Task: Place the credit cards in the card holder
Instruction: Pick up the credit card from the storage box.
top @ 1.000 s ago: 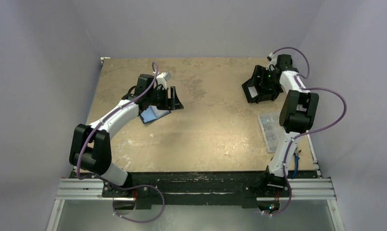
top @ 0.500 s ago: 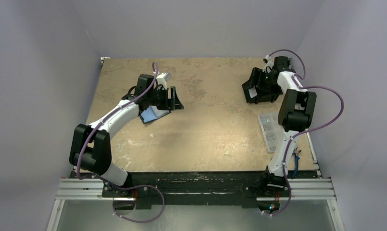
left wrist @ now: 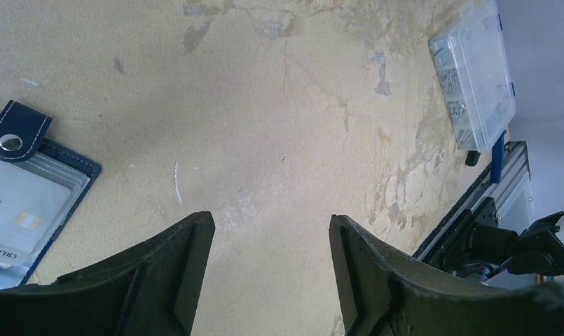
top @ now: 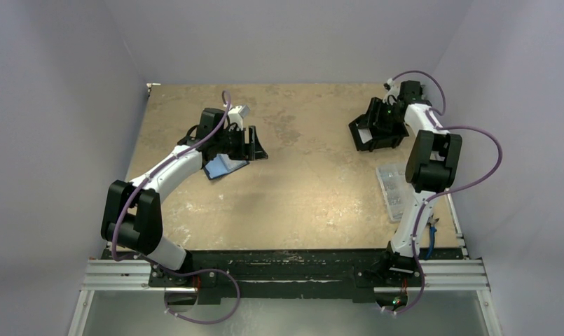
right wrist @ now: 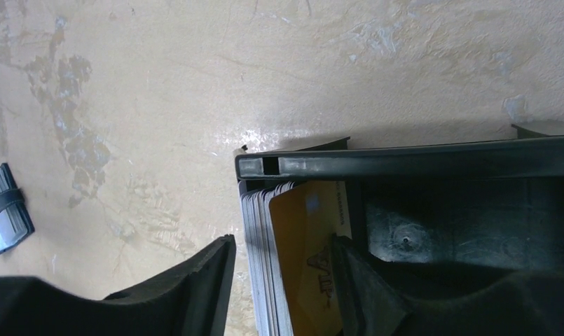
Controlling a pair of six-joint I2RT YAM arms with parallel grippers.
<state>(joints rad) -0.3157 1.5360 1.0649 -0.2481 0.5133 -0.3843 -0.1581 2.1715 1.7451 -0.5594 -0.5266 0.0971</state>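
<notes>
Now, table (top: 300,210): a worn tan top with both arms reaching out over it, left arm to the left half, right arm to the far right corner.
Card holder (top: 223,166): lies open and flat on the left half of the table, just beside the left end effector. In the left wrist view the card holder (left wrist: 26,189) shows a navy border, a tab with a metal snap, and a pale card (left wrist: 16,213) inside a clear sleeve.
Left end effector (left wrist: 270,220): fingers spread, nothing between them, only bare table below. The card holder sits off to one side of the fingers, not between them.
Black box (top: 370,133): stands at the far right of the table with its open side toward the right end effector. Its wall (right wrist: 440,157) runs across the right wrist view.
Cards (right wrist: 261,266): a stack standing on edge inside the black box, against its end, with a gold card (right wrist: 307,259) on the outside face.
Right end effector (right wrist: 280,245): fingers apart, one on each side of the stack. A thin strip of table shows between one finger and the cards; the other finger overlaps the gold card, and whether it presses on it cannot be told.
Clear plastic box (top: 393,189): lies near the right edge, closer to the arm bases than the black box and apart from it.
</notes>
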